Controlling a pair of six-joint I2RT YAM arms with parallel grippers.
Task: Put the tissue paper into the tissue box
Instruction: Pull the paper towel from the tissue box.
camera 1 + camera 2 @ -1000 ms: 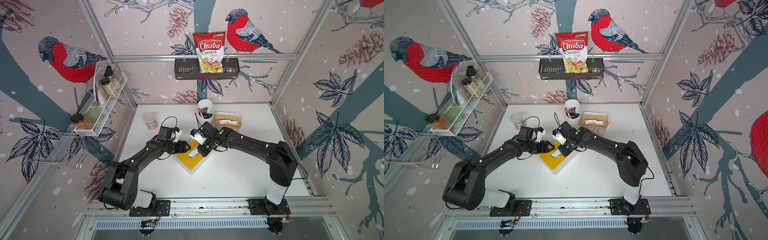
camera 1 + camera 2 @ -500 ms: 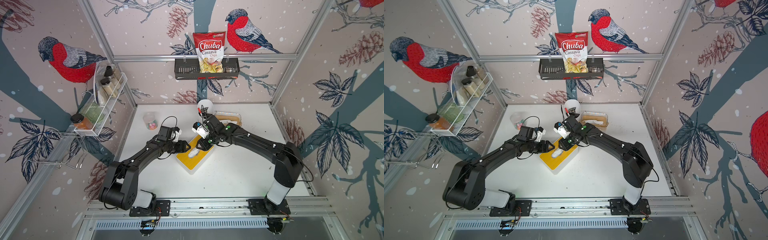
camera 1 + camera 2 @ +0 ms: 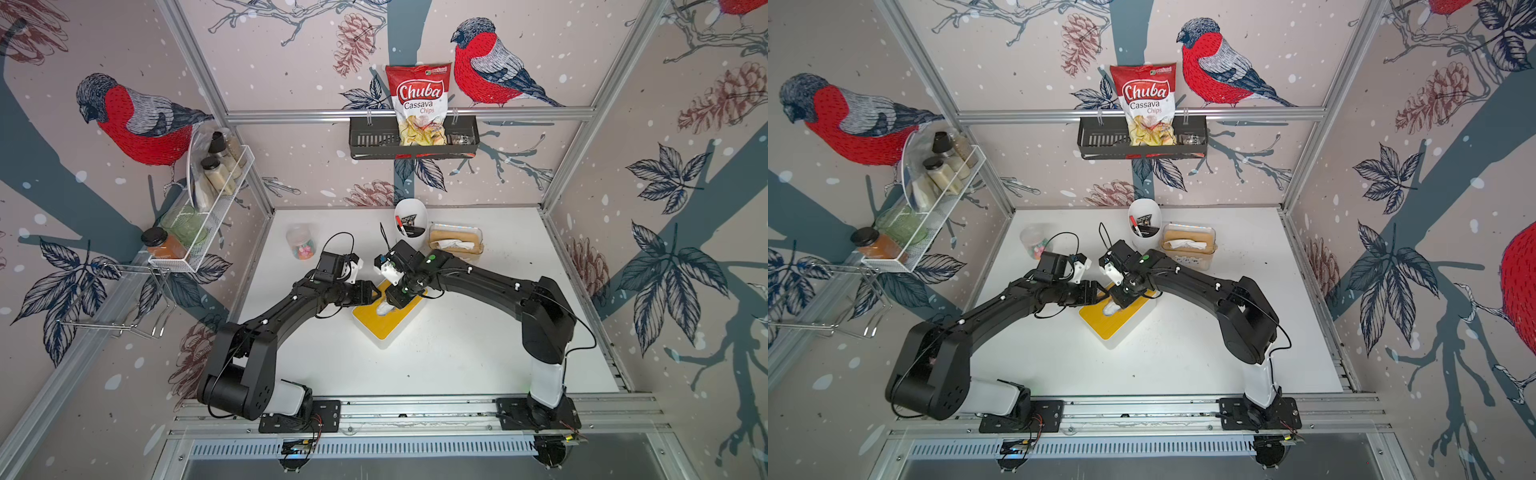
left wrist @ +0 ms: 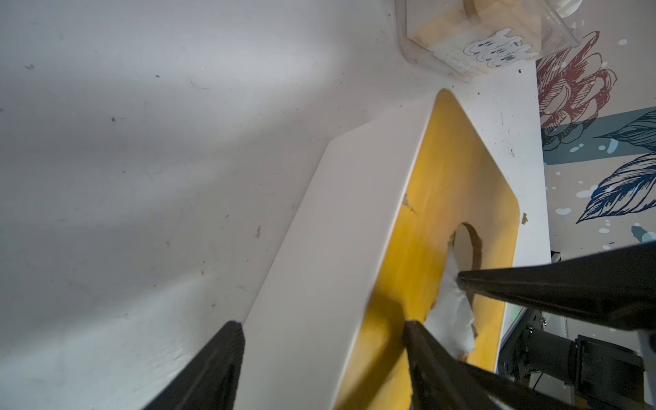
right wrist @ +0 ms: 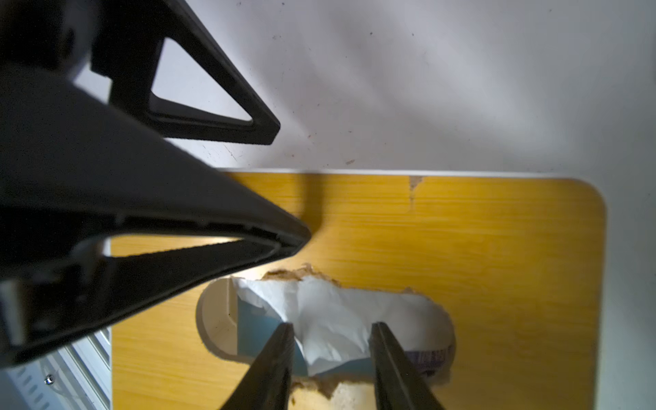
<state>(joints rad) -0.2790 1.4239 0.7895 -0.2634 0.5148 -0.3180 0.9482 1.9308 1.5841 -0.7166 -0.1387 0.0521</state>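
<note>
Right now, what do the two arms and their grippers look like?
The left arm and right arm are black with white base sections and thin black looping cables. The left gripper and right gripper are black too, tapering to narrow points.

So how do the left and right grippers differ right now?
The left gripper stands wide, straddling a long edge of the box; the right gripper is narrower, fingers flanking the tissue in the slot. Left lies low beside the box; right points down at the lid. Both are open, gripping nothing.
</note>
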